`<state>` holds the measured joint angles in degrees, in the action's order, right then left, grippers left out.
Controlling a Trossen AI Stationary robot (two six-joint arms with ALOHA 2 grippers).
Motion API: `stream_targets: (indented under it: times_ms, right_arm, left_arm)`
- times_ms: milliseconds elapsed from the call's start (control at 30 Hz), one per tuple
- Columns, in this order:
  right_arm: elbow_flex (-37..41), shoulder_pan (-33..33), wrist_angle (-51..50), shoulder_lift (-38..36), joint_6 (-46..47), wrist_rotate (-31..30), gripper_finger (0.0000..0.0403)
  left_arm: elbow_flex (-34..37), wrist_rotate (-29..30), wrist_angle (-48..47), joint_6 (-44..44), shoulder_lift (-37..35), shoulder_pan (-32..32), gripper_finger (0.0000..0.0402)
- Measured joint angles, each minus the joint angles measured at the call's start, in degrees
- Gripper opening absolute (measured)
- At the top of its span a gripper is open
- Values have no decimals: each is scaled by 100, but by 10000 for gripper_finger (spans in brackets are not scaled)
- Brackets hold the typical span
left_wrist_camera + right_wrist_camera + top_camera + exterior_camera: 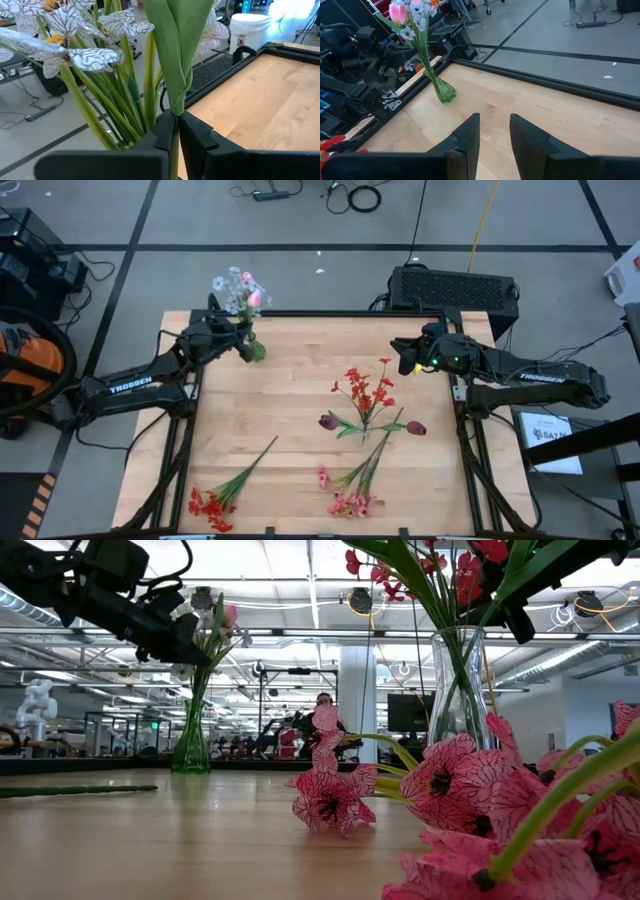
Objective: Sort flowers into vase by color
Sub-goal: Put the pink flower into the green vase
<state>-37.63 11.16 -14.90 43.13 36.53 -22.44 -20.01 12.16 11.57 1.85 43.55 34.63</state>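
Note:
A green glass vase (254,348) stands at the table's far-left corner and holds pale blue-white blooms (232,283) and a pink tulip (254,298). My left gripper (175,132) is beside the vase's neck, shut on a green stem. A clear vase (459,680) mid-table holds red sprays (364,388); two maroon tulips (328,421) spread out beside it. Pink sprays (345,500) and a red spray (208,505) lie on the table near its near edge. My right gripper (494,134) is open above the far-right part of the table, touching nothing. My left gripper pinches one green stem (175,111) between its two fingers, just below where its long leaf wraps it. The fingers come roughly level from the table's left side and lie across the stem. The stem stands upright among the white flowers' stems (120,107); its lower end is hidden by the fingers.
A black box (455,288) sits past the far edge on the right. Bare wood (290,395) lies between the green vase and the clear vase. In the low view the pink blooms (330,795) fill the foreground. Cables lie on the floor around the table.

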Motion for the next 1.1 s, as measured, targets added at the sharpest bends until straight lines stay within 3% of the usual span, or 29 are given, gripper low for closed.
stream_targets:
  times_ms: [233, 467, 867, 1100]
  right_arm:
    - [0, 0, -4, 0, -10, 0, 98]
    - [0, 1, -14, 0, -10, 0, 98]
    - [0, 2, -243, 2, 27, 0, 98]
    - [0, 2, -497, 2, 29, 2, 98]
  left_arm:
    - [2, -446, -2, 42, -1, 0, 86]
    - [-215, -471, -271, 9, -19, -10, 145]
    - [-1377, -149, -2081, 48, -204, -392, 150]
    - [-1738, 75, -2577, -7, -302, -942, 150]
